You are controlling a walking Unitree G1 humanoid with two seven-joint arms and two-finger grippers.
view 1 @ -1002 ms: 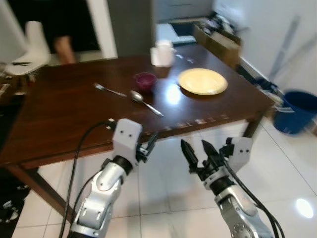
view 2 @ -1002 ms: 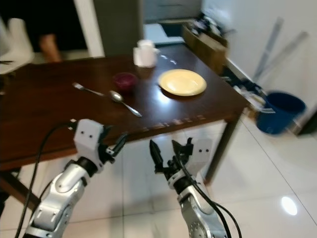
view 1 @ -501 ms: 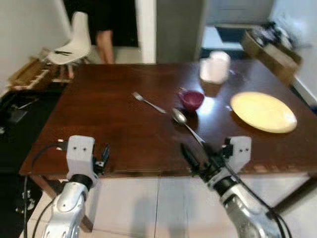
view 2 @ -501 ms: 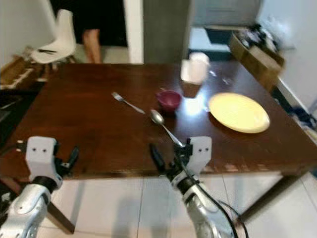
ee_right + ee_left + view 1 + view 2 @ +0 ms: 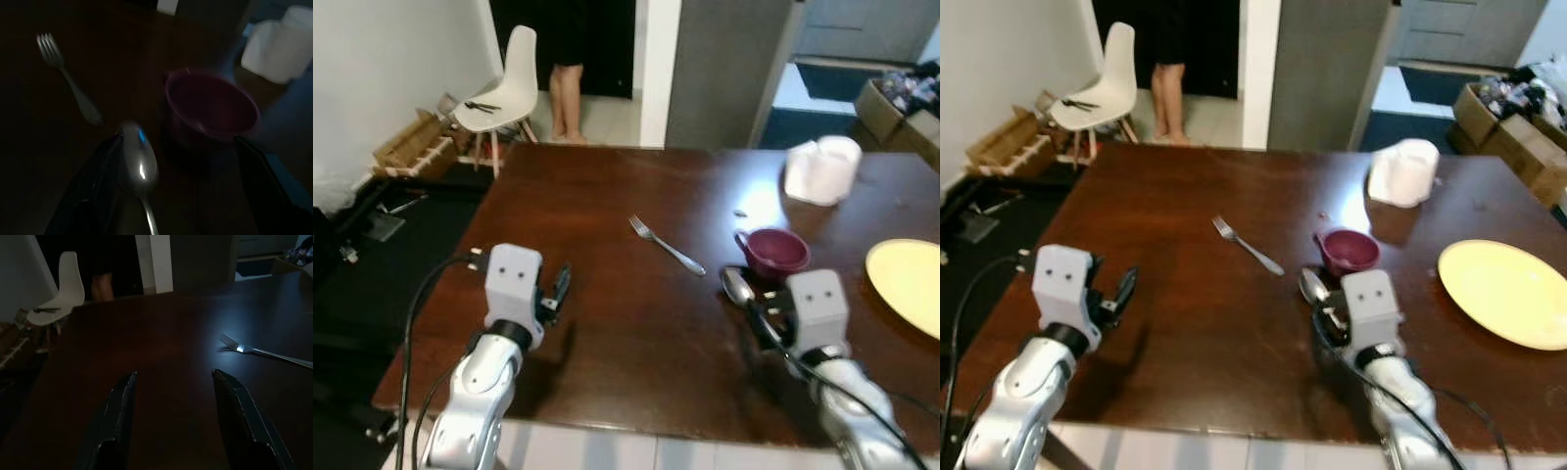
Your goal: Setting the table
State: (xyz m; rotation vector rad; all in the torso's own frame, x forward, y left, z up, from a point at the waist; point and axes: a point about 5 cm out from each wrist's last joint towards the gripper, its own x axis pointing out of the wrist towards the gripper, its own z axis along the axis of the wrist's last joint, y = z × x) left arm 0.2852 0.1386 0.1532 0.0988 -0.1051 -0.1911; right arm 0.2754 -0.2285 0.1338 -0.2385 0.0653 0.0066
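On the dark wooden table (image 5: 607,186) lie a fork (image 5: 668,246) and a spoon (image 5: 737,286). A maroon bowl (image 5: 773,252) stands just behind the spoon, and a yellow plate (image 5: 911,284) sits at the right edge. My right gripper (image 5: 767,326) is low over the table and open. The spoon (image 5: 138,157) lies between its fingers, close to one finger (image 5: 100,188), with the bowl (image 5: 210,105) just beyond. My left gripper (image 5: 173,373) hovers open over bare wood near the front left, with the fork (image 5: 254,350) ahead of it.
A white paper roll stands at the table's back right. Past the far end are a white chair (image 5: 504,93), a person's legs (image 5: 566,98) in a dark doorway and a wooden crate (image 5: 411,147). Cardboard boxes (image 5: 906,98) sit far right.
The view has moved in close to the table. Both grippers, earlier before its front edge, now reach over the tabletop, the right one around the spoon.
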